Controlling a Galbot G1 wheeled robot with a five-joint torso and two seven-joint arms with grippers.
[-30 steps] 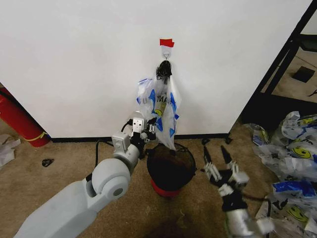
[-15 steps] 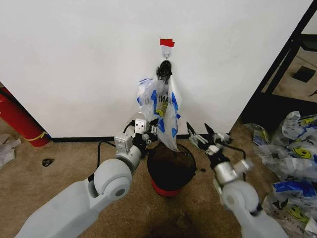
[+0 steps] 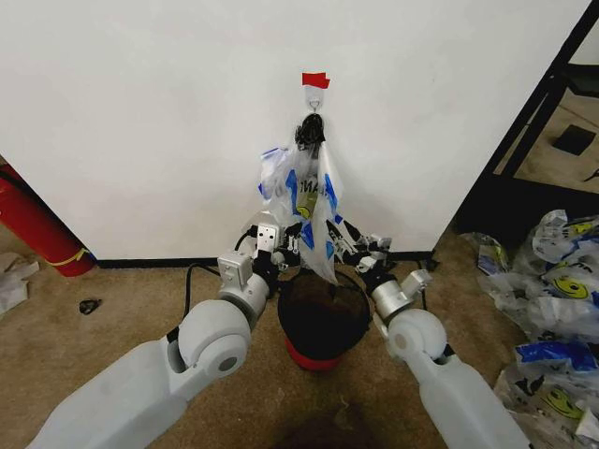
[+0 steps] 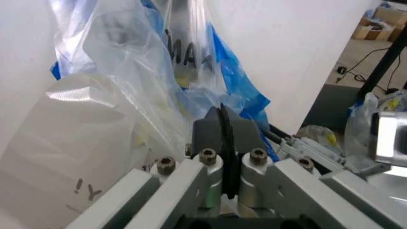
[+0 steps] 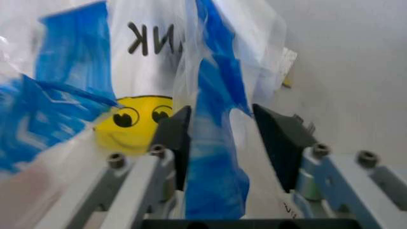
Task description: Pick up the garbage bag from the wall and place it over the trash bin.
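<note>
The garbage bag [image 3: 304, 198] hangs from a small hook [image 3: 315, 101] under red tape on the white wall [image 3: 150, 122], its lower tip just above the black trash bin [image 3: 323, 318]. My left gripper [image 3: 281, 249] is at the bag's lower left edge. In the left wrist view this gripper [image 4: 221, 119] has its fingers pressed together in the folds of the bag [image 4: 140, 57]. My right gripper [image 3: 343, 236] is at the bag's lower right edge. Seen from the right wrist, it [image 5: 219, 124] is open, and a blue fold of the bag [image 5: 213, 143] lies between its fingers [image 5: 175, 138].
A tall red cylinder [image 3: 33, 224] leans at the left by the baseboard. A heap of similar bags [image 3: 557, 309] lies on the carpet at the right. A black rack frame [image 3: 533, 122] stands at the right. Scraps [image 3: 11, 281] lie at the far left.
My right arm has swung in from the right and slightly down to the bag's lower right edge, its open fingers now around a fold. The left arm has barely moved.
</note>
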